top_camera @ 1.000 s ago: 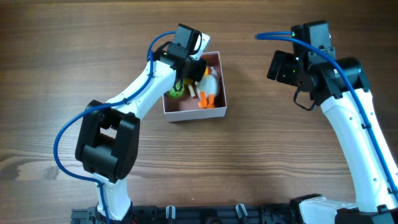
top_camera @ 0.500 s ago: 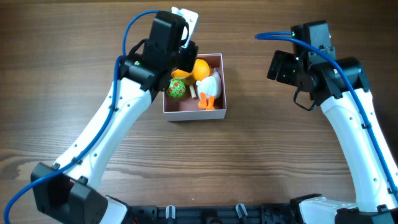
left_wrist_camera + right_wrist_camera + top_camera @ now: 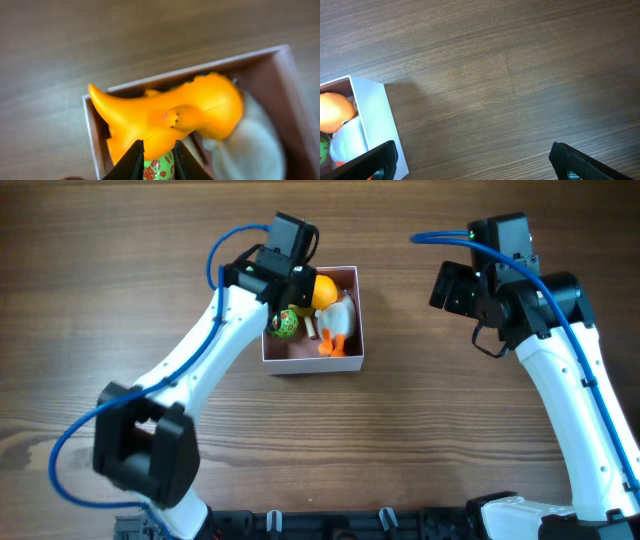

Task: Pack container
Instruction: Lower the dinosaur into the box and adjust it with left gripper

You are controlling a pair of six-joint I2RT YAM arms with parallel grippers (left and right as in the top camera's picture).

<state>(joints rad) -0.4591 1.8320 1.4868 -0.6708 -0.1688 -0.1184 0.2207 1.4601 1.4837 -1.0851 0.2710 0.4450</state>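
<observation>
One container [image 3: 315, 366]: upper centre of frame, holding orange dinosaur [image 3: 170, 120], duck [image 3: 340, 315], egg [image 3: 284, 326]. My left gripper [image 3: 157, 157]: nearly closed, empty, above dinosaur, probably to tamp it. My right gripper [image 3: 472, 155]: spread wide, empty, parked clear.

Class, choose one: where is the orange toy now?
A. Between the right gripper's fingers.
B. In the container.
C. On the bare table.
B: the orange toy lies inside the container, within its white walls, while the right gripper is open and holds nothing.
</observation>
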